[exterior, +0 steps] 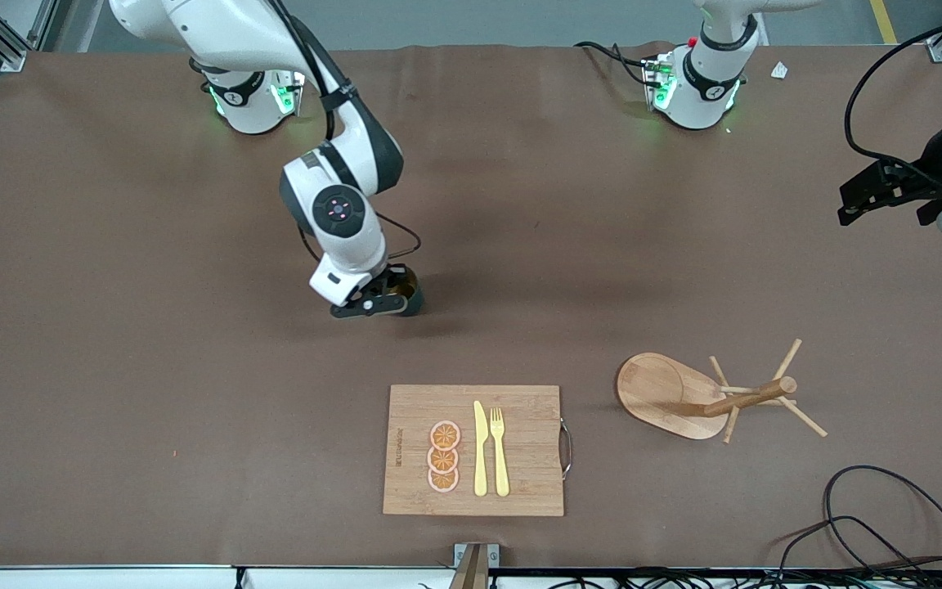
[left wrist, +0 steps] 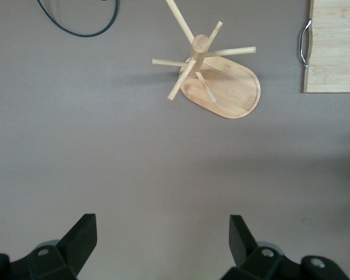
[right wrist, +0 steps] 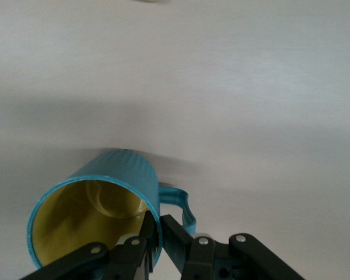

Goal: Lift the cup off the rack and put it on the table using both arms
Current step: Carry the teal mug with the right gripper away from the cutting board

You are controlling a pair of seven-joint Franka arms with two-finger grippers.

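Down near the middle of the table, the right gripper is clamped on the rim of the cup, one finger inside the yellow-brown interior and one against the ribbed wall beside the handle. Nearer the front camera lies a bamboo cutting board carrying orange slices, a knife and a fork. Toward the left arm's end stands the rack, its pegs bare. The left gripper waits high over the table's edge, fingers spread wide, holding nothing.

The table carries the rack and, toward the right arm's end, a board (cutlery on it).
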